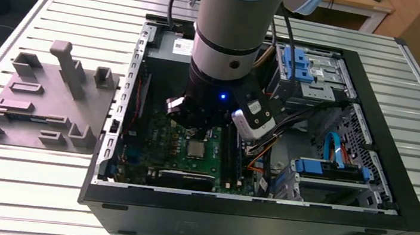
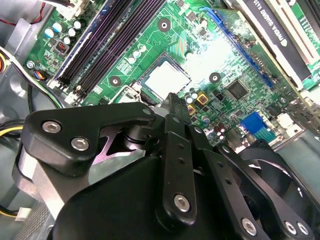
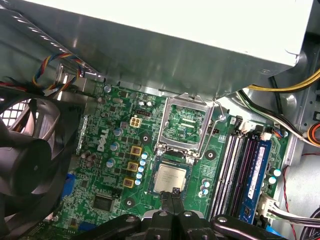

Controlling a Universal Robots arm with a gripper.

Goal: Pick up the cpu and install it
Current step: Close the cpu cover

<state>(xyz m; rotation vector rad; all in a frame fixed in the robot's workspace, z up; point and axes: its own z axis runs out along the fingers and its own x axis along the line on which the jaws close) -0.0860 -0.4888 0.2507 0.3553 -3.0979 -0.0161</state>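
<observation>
One open computer case [image 1: 245, 224] takes up the middle of the exterior view. It lies on a slatted metal table [image 1: 25, 191], with a grey moulded fixture tray [image 1: 43, 103] at the exterior view's left. The robot arm [image 1: 233, 30] comes down from the top centre of that frame into the case.

In the first wrist view a grey metal box [image 3: 175, 40] overhangs the green motherboard [image 3: 120, 165], and a black fan [image 3: 25, 165] sits just beside the board. On the board the socket's metal load frame [image 3: 186, 122] stands flipped open. The cpu [image 3: 170, 179] lies flat inside the socket next to it, silvery top up. It also shows as a small pale square at centre frame in the exterior view [image 1: 196, 148].

The gripper [image 3: 173, 192] has its two fingers pressed together with nothing between them. Their tips are at the chip's near edge; whether they touch it I cannot tell.

The step in hand looks like seating the chip, and the chip seems to sit square in its recess. Doing it well means any contact goes straight down and stays light (socket contacts probably bend easily). The fingers should not drag sideways across the lid. The chip's edges should stay parallel to the socket walls, clear of the raised frame and its lever.
</observation>
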